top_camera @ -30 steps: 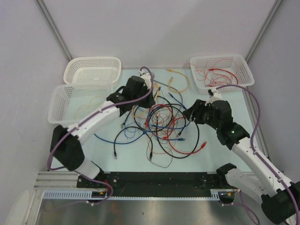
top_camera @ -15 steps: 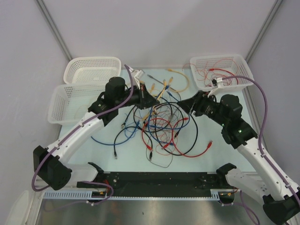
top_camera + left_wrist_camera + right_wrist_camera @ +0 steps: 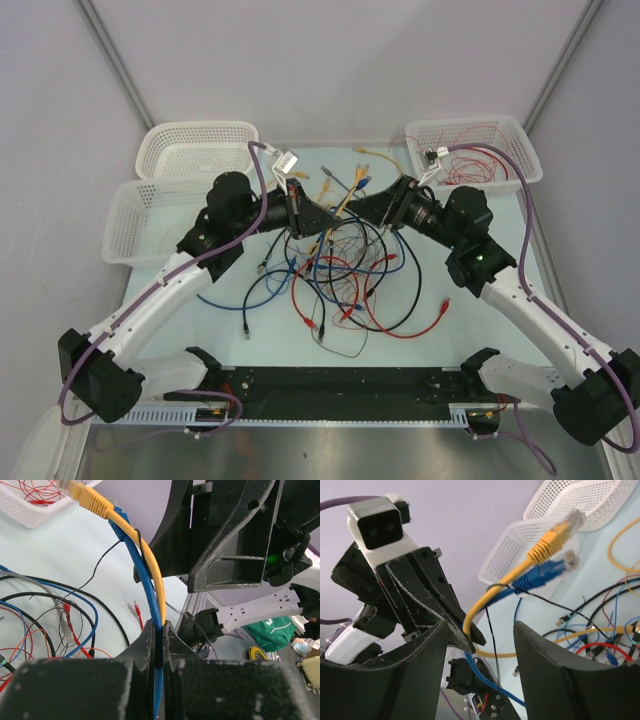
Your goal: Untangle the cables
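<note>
**Cable pair raised for parting**

Yellow cable [image 3: 152, 565] and blue cable [image 3: 145, 582] are pinched together in the closed left gripper [image 3: 159, 631] — lifted off the tangle [image 3: 340, 270] at frame centre, likely to be parted. The right gripper [image 3: 479, 627] is partly open and empty, aimed at the plugs [image 3: 555, 535]. Since the earlier frame, the grippers have been drawn together.

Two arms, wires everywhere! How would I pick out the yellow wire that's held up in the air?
Find the wire heap in the middle of the table. From the left arm's tool, shut above that heap, two wires rise together. Yours is the yellow wire ending in a yellow plug; its partner is the blue wire.
</note>
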Tool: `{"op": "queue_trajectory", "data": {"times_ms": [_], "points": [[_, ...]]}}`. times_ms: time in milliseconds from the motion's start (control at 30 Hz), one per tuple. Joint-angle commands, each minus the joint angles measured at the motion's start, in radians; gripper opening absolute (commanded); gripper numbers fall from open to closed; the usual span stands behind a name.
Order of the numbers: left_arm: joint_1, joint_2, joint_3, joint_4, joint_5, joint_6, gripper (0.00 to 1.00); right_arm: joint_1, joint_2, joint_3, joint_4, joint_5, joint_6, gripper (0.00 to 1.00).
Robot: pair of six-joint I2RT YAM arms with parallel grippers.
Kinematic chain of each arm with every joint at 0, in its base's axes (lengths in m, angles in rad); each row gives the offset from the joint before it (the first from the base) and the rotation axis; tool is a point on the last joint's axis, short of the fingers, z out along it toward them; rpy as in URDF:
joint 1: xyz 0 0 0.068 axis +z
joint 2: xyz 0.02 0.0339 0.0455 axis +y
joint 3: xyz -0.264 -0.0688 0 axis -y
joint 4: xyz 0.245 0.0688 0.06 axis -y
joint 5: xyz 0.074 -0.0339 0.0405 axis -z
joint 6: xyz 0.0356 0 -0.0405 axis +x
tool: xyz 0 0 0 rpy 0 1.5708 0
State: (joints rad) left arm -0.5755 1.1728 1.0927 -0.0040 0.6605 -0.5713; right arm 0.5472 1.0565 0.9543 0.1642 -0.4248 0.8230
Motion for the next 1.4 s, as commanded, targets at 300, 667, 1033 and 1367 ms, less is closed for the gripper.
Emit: {"op": "queue_trajectory", "data": {"times_ms": [300,667,1033,1367], "points": [[0.003,-0.073,-0.047,0.092,0.044,-0.015,0.0,0.01,0.024,0.044,0.059,-0.003,0.009,0.58],[0.002,-0.091,-0.063,0.073,0.045,-0.004,0.0,0.017,0.075,0.044,0.118,0.001,0.007,0.57],[0.003,-0.102,-0.099,0.076,0.041,-0.001,0.06,0.023,0.108,0.061,0.144,-0.009,0.038,0.06],[0.008,-0.119,-0.073,-0.031,-0.064,0.051,0.81,0.023,0.005,0.061,-0.052,0.038,-0.064,0.0]]}}
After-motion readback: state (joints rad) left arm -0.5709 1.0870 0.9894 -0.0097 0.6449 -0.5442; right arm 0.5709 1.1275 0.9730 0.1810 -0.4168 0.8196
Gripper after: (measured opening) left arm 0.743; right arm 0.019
